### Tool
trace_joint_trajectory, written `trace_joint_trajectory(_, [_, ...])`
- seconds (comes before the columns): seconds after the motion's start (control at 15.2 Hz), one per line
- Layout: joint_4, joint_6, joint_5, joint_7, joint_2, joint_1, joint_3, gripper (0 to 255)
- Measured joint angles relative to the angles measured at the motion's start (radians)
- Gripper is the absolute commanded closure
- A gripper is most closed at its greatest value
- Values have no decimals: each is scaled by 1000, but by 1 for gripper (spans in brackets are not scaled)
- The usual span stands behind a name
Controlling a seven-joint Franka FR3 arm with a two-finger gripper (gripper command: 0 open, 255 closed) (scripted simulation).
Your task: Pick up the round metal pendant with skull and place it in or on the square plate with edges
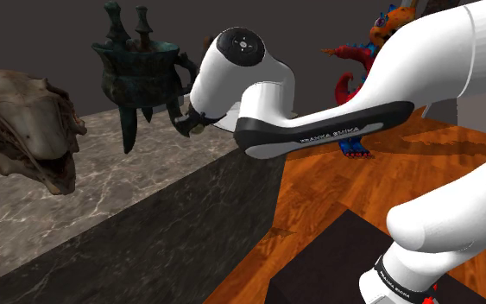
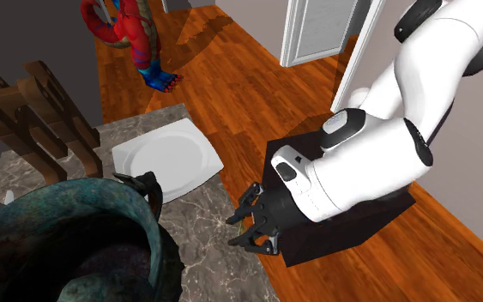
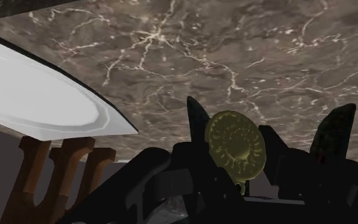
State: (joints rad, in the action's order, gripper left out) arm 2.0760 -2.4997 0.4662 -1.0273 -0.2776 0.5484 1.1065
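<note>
So the claw (image 3: pixel 269 111) is partly closed, and the gold round pendant (image 3: pixel 234 143) is seen between its fingers. It's tucked against both fingers, so it's probably clamped. Whether it's resting on the marble counter (image 3: pixel 234 51) can't be told. The white square plate (image 3: pixel 37 102) is laid flat just beside the claw, so only a short carry is needed.

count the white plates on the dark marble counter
1: the white square plate lies near the edge of the dark marble counter, beside the brown wooden rack. The large dark green vessel may hide others.
</note>
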Motion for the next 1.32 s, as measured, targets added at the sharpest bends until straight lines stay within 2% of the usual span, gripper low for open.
trace_joint_trajectory(0.26, [45,-71,-29,92,-1,-19,-110,255])
trace_joint_trajectory(0.46, [55,-119,-21,147,30,1,-159,255])
trace_joint_trajectory(0.59, [67,-144,-48,208,30,-10,-215,255])
trace_joint_trajectory(0.79, [52,-178,-29,257,80,20,-249,255])
trace_joint_trajectory(0.99, [59,-222,-47,333,106,32,-304,255])
trace_joint_trajectory(1.32, [8,-251,-55,441,185,64,-363,255])
